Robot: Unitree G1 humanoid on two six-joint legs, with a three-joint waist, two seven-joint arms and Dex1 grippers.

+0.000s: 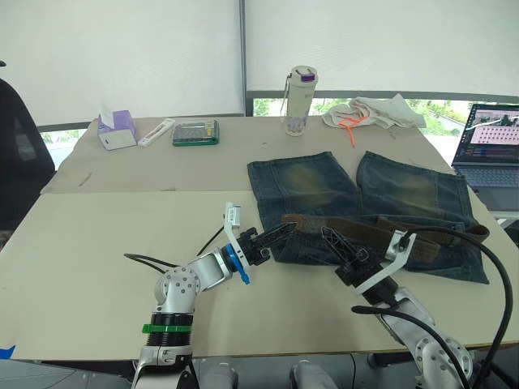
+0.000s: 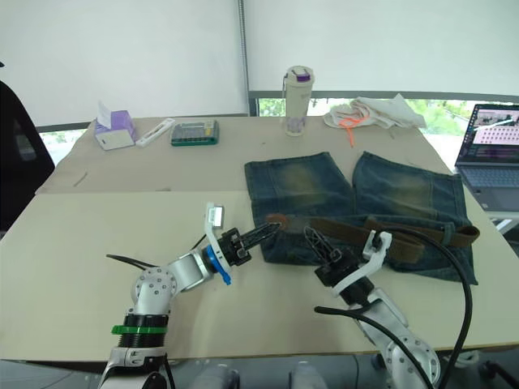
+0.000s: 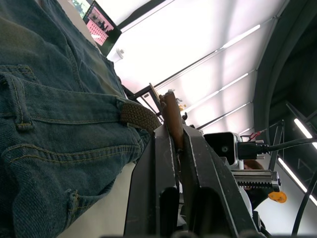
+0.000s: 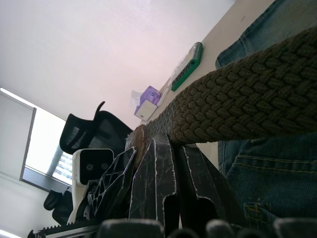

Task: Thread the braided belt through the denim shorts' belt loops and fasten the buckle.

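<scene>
The faded denim shorts (image 1: 357,194) lie flat on the table with the waistband toward me. The braided belt (image 1: 381,231) runs along the waistband, from the shorts' left edge past their right edge. In the left wrist view, one of the belt loops (image 3: 17,106) stands on the waistband. My left gripper (image 1: 288,228) is shut on the belt's brown leather tip (image 3: 171,119) at the left edge of the waistband. My right gripper (image 1: 326,233) is shut, its fingertips (image 4: 153,144) against the belt a little to the right. The buckle is hidden.
At the back of the table stand a bottle (image 1: 300,99), a white cloth with orange cord (image 1: 373,113), a green box (image 1: 195,133), a white remote (image 1: 156,132) and a purple tissue box (image 1: 117,130). A laptop (image 1: 491,146) sits far right. A black chair (image 1: 16,154) stands left.
</scene>
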